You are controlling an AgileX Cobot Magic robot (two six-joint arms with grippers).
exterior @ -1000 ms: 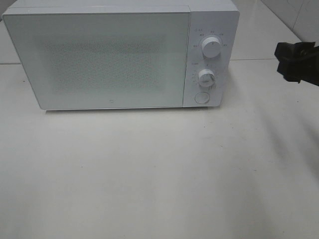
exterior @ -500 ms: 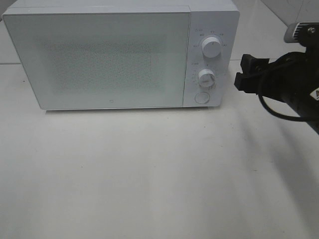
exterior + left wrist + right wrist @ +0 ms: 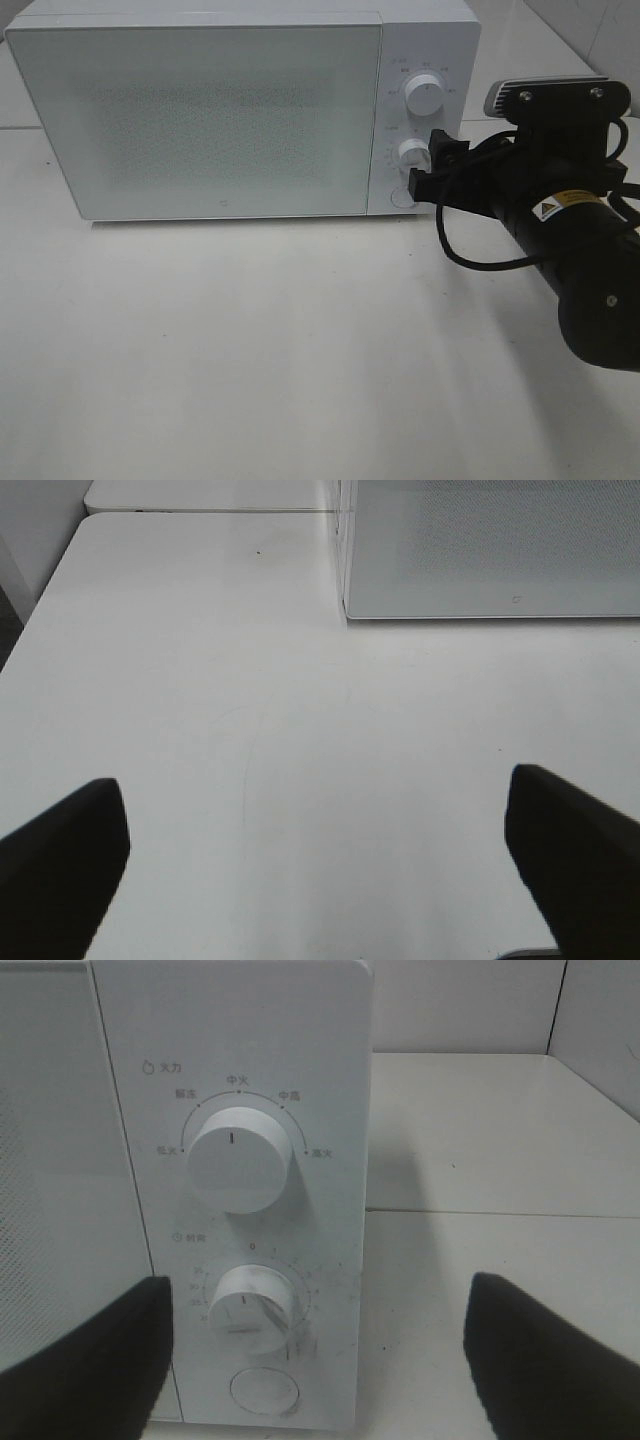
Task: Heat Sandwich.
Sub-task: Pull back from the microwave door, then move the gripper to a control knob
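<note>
right gripper (image 3: 431,164), jaws wide and empty, faces lower dial (image 3: 250,1308) dead ahead; we judge this arm nearer.

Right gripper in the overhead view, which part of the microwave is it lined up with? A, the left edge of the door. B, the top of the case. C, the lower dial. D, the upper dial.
C: the right gripper is at the lower dial on the control panel of the microwave, and the right wrist view shows that dial between its open fingers.
</note>
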